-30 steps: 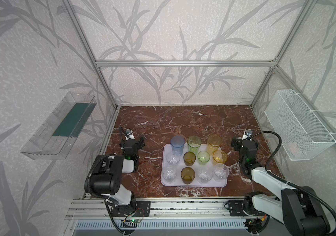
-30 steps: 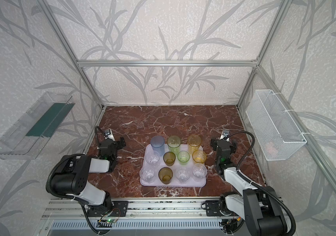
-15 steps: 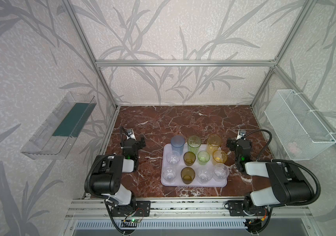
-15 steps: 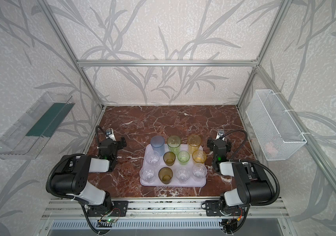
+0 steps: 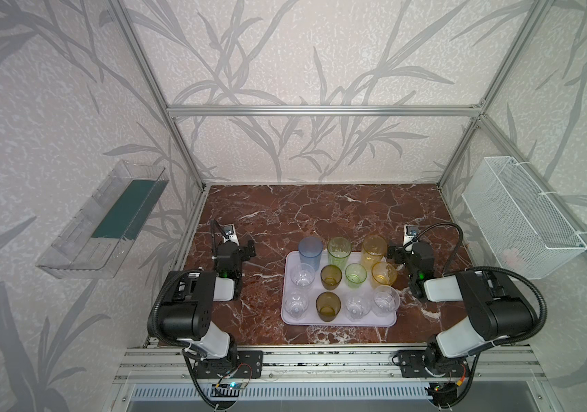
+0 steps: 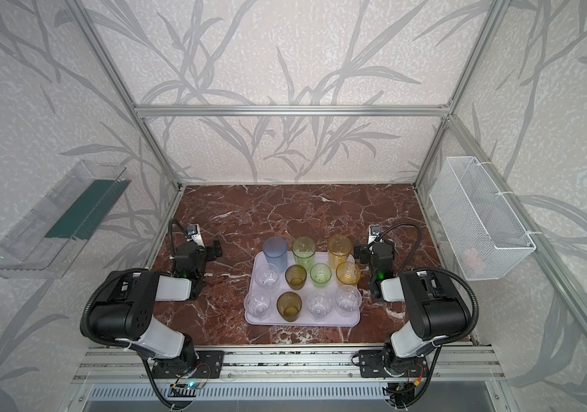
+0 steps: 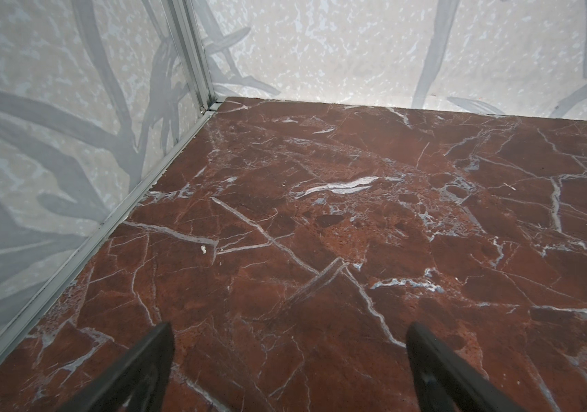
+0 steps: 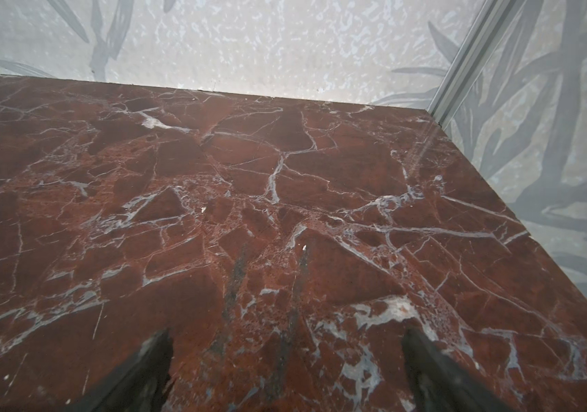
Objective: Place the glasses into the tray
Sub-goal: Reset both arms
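In both top views the pale lilac tray [image 5: 342, 321] [image 6: 306, 322] lies on the marble floor, front centre. Several glasses stand upright on it: tall blue-grey [image 5: 310, 249], green [image 5: 339, 249] and yellow [image 5: 374, 249] ones at the back, with short amber [image 5: 331, 276], green [image 5: 355, 274], yellow [image 5: 383, 274] and clear [image 5: 295, 303] ones in front. My left gripper [image 5: 234, 249] [image 7: 288, 331] rests open left of the tray, over bare marble. My right gripper [image 5: 408, 251] [image 8: 286, 339] is open just right of the tall yellow glass, holding nothing.
A clear plastic bin [image 5: 103, 221] hangs on the left wall and a white wire mesh basket [image 5: 520, 217] on the right wall. Aluminium frame posts stand at the back corners. Both arms are folded low at the front corners.
My right arm has folded back, its elbow swinging up from the front rail, and its gripper has shifted slightly towards the tray's back right corner. The left arm and glasses have not moved.
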